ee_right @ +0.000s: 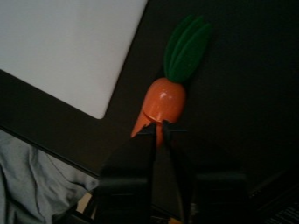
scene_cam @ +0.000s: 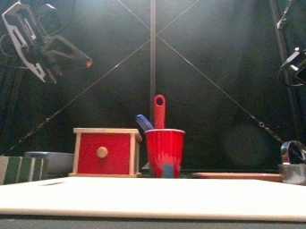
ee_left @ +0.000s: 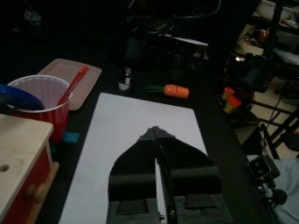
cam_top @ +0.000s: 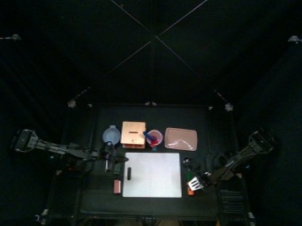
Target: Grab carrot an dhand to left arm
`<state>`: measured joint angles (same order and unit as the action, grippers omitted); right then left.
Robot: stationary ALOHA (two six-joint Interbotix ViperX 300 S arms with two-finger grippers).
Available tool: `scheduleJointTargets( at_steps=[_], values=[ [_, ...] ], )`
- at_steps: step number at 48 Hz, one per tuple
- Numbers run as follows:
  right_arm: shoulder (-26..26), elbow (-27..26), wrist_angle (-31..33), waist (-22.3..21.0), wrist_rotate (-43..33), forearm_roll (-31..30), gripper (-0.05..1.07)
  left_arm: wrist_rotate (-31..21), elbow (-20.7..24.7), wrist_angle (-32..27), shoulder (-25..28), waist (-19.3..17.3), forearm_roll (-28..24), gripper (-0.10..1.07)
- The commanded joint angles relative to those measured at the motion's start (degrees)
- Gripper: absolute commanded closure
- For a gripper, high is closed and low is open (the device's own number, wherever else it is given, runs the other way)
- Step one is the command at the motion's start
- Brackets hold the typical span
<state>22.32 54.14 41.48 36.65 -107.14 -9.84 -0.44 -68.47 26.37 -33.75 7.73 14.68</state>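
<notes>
The carrot (ee_right: 163, 96), bright orange with a green top (ee_right: 187, 44), lies on the black table just off the white board's (ee_right: 65, 44) edge. My right gripper (ee_right: 158, 131) hangs over the carrot's narrow end with its jaws close together; I cannot tell whether they touch it. In the left wrist view the carrot (ee_left: 176, 89) lies beyond the far end of the white board (ee_left: 128, 149). My left gripper (ee_left: 156, 133) is above the board, jaws nearly together with nothing between them. From above, the left gripper (cam_top: 109, 163) is at the board's left edge and the right gripper (cam_top: 195, 183) at its right.
A red cup (scene_cam: 164, 152) with a red and a blue utensil stands beside a red-fronted wooden box (scene_cam: 106, 152) at the back. A pink tray (cam_top: 181, 138) lies right of them. The carrot's narrow end looks a darker red-orange.
</notes>
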Motion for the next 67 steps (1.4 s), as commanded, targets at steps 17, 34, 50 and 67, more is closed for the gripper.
scheduleJointTargets(
  at_steps=[17, 34, 50, 67],
  values=[
    [-6.7, -3.1, -1.0, 0.0, -1.1, -0.4, 0.00, 0.1, 0.4, 0.4, 0.1, 0.0, 0.1, 0.56],
    [-10.6, -2.2, -2.8, -1.8, -1.2, 0.4, 0.00, 0.1, 0.0, 0.2, 0.2, 0.0, 0.1, 0.56],
    [-12.3, -2.0, -4.2, -4.3, -1.1, -1.1, 0.09, 0.0, 0.1, 0.0, 2.3, 0.0, 0.1, 0.48],
    [-12.3, -2.2, -4.4, -4.0, -0.6, -0.1, 0.41, 0.0, 0.2, -0.1, 3.8, 0.1, 0.1, 0.27]
  ],
)
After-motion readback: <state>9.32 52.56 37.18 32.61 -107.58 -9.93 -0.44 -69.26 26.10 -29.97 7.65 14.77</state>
